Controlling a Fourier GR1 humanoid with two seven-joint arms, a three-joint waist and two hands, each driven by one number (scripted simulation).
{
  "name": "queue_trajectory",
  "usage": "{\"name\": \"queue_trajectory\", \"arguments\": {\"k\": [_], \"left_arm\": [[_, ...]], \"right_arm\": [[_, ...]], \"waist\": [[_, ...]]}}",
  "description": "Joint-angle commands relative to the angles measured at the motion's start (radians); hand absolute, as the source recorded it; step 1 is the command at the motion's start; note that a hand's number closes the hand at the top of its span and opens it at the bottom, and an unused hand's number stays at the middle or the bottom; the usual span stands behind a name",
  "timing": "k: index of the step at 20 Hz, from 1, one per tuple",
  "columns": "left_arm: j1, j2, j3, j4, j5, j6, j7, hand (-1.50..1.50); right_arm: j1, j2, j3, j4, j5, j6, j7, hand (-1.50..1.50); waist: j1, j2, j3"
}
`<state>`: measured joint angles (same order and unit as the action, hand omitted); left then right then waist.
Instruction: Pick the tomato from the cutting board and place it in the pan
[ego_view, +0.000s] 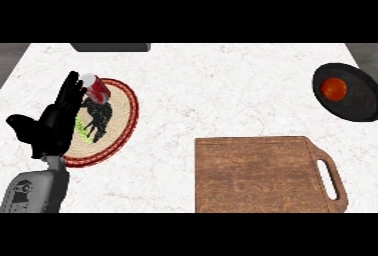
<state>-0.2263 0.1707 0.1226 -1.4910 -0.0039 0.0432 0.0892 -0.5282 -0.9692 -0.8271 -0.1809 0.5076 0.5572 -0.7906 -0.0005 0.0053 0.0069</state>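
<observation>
White marbled counter (221, 90) across the head view, with a dark slab (111, 47) just poking in at the far edge. Near the front, right of centre: wooden cutting board (258, 172), handle slot to the right, lying bare with nothing on it. Far right, partly cut by the frame: dark pan (362, 107), and sitting inside it, the tomato (334, 88), round, orange-red, well apart from the board. Looks done, then, as far as the job goes: tomato off the board and resting in the pan, no hand on it. Nothing visibly left except perhaps settling the arms.

Over on the left: round woven mat (118, 125) with a red rim, a dark figure printed on it, and a small red-and-white soda can at its far edge. Overlapping that mat's left side: left hand (55, 125), black, fingers straight and held up side by side, thumb splayed outward, holding nothing, resting above its grey forearm (33, 190). Right hand: nowhere in frame, so no word on its fingers.
</observation>
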Motion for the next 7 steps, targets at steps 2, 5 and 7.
{"name": "queue_trajectory", "arguments": {"k": [2, 5, 7], "left_arm": [[0.014, 0.020, 0.011, -0.004, 0.010, -0.020, 0.007, 0.00], [0.012, -0.013, -0.008, 0.006, -0.010, 0.006, -0.026, 0.00], [-0.011, 0.024, 0.013, -0.015, 0.005, -0.011, 0.019, 0.00]], "right_arm": [[0.106, -0.004, 0.018, -0.014, -0.018, 0.256, -0.219, -1.50], [0.091, -0.032, 0.037, -0.040, -0.024, 0.252, -0.186, -1.50], [0.121, -0.010, 0.043, -0.060, -0.033, 0.203, -0.218, -1.50]], "waist": [[-0.012, -0.005, -0.001], [-0.003, -0.001, -0.001], [-0.001, -0.003, 0.000]]}}
